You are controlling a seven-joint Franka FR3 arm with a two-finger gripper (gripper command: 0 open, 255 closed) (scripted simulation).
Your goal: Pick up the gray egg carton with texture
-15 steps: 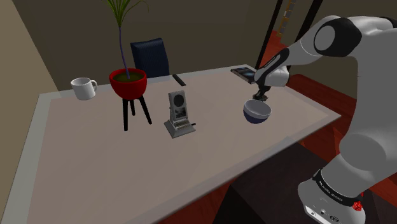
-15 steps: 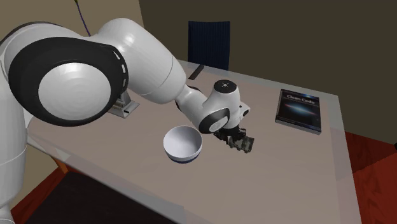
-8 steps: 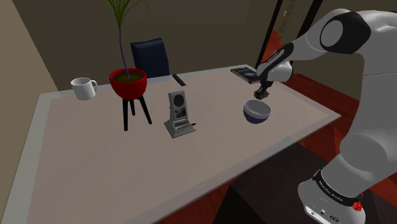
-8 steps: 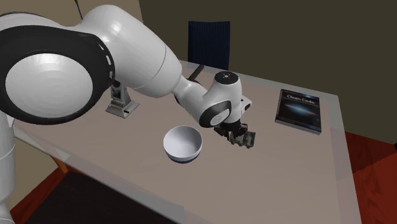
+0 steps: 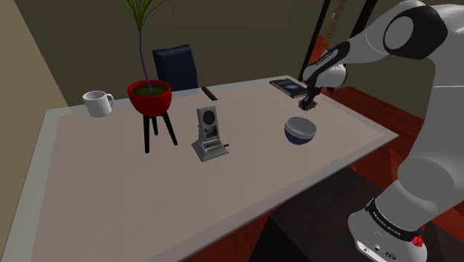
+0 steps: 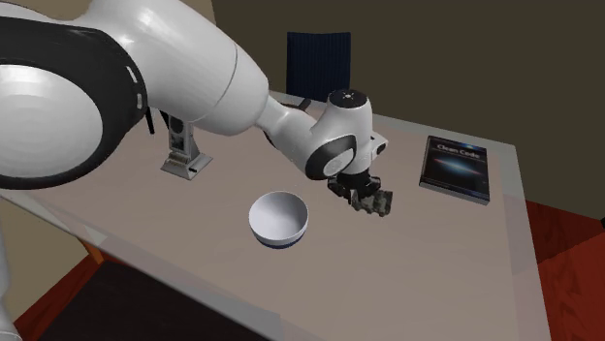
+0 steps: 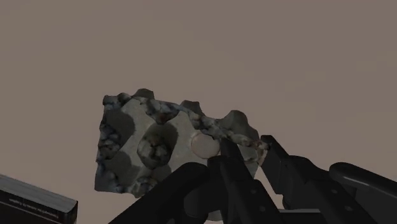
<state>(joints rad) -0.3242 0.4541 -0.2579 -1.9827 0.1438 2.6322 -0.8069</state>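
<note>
The gray egg carton (image 7: 159, 146) is a mottled, bumpy tray with round cups. My gripper (image 7: 254, 162) is shut on one edge of it, and the black fingers (image 7: 232, 175) clasp the rim. In the second exterior view the carton (image 6: 375, 202) hangs under the gripper (image 6: 365, 193), above the table (image 6: 436, 252), between the white bowl (image 6: 279, 220) and the book (image 6: 454, 168). From the shoulder camera the gripper (image 5: 307, 102) hovers above and just behind the bowl (image 5: 300, 130).
The dark book (image 5: 286, 85) lies near the table's far corner, and its edge (image 7: 32, 203) shows beside the carton. A grey stand device (image 5: 208, 134), a red potted plant (image 5: 149, 97) on legs, a white mug (image 5: 97, 103) and a blue chair (image 5: 175, 68) lie further along the table (image 5: 111, 186).
The gripper has risen with the carton and drifted away from the bowl toward the book. Nothing else on the table has moved.
</note>
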